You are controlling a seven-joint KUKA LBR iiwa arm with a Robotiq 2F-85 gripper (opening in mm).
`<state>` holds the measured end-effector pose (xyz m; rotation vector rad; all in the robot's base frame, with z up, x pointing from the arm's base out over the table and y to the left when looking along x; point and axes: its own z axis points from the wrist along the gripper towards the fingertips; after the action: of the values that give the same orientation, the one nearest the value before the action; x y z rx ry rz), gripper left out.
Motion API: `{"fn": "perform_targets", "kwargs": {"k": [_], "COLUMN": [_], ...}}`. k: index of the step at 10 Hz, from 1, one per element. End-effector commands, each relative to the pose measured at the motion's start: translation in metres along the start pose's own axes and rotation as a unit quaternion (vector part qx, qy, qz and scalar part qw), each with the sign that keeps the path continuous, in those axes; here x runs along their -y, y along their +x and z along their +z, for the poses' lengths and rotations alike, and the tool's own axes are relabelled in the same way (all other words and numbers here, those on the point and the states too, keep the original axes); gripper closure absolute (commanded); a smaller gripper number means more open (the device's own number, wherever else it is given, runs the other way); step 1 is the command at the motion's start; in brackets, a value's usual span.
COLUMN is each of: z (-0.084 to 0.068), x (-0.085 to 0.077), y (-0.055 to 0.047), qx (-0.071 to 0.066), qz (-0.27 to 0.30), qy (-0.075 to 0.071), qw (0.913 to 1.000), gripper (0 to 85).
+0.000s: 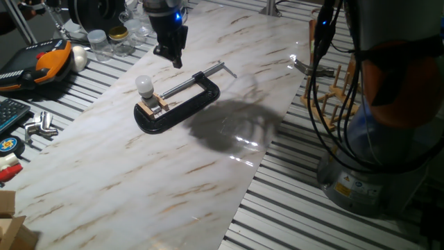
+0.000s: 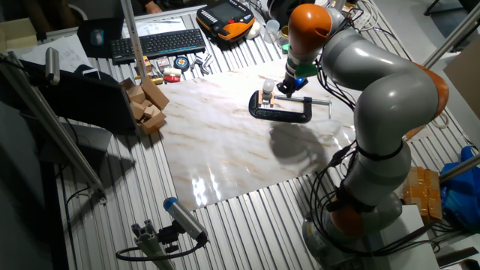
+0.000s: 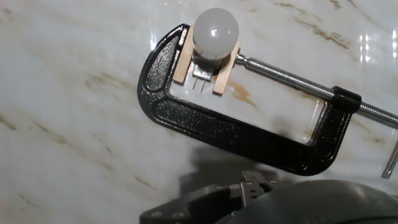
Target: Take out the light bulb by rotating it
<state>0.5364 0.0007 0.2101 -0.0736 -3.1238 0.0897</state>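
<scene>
The light bulb [image 1: 143,85] [image 2: 268,86] [image 3: 215,34] is small, round and frosted white. It stands upright between two tan wooden strips. The strips are held in the jaw of a black C-clamp [image 1: 182,106] [image 2: 279,114] [image 3: 236,134] lying on the marble board. My gripper [image 1: 172,54] [image 2: 289,84] hangs above the board, behind the clamp and apart from the bulb. Nothing is between its fingers. In the hand view only dark finger parts [image 3: 249,186] show at the bottom edge, so I cannot make out how wide they stand.
The clamp's screw rod [image 1: 201,75] [image 3: 292,78] points away from the bulb. Clear jars [image 1: 111,42], an orange-black controller [image 1: 41,66] and metal parts [image 1: 41,126] lie left of the board. A wooden rack [image 1: 340,87] and hanging cables [image 1: 319,76] stand to the right.
</scene>
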Motion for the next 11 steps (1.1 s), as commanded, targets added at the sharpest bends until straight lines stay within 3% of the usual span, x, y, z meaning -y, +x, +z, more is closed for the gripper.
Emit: {"fn": "perform_targets", "kwargs": {"k": [1, 3, 5, 9, 11], "z": [0.003, 0.003, 0.001, 0.014, 0.008], "x": [0.000, -0.001, -0.002, -0.002, -0.004], "y": [-0.003, -0.012, -0.021, -0.033, -0.045], "qx": [0.003, 0.001, 0.001, 0.008, 0.007], "qz": [0.006, 0.016, 0.044, 0.068, 0.074], "qy": [0.001, -0.002, 0.004, -0.011, -0.009], "qw": [1.0000, 0.9999, 0.9990, 0.9976, 0.9972], "gripper": [85.0, 85.0, 85.0, 85.0, 85.0]}}
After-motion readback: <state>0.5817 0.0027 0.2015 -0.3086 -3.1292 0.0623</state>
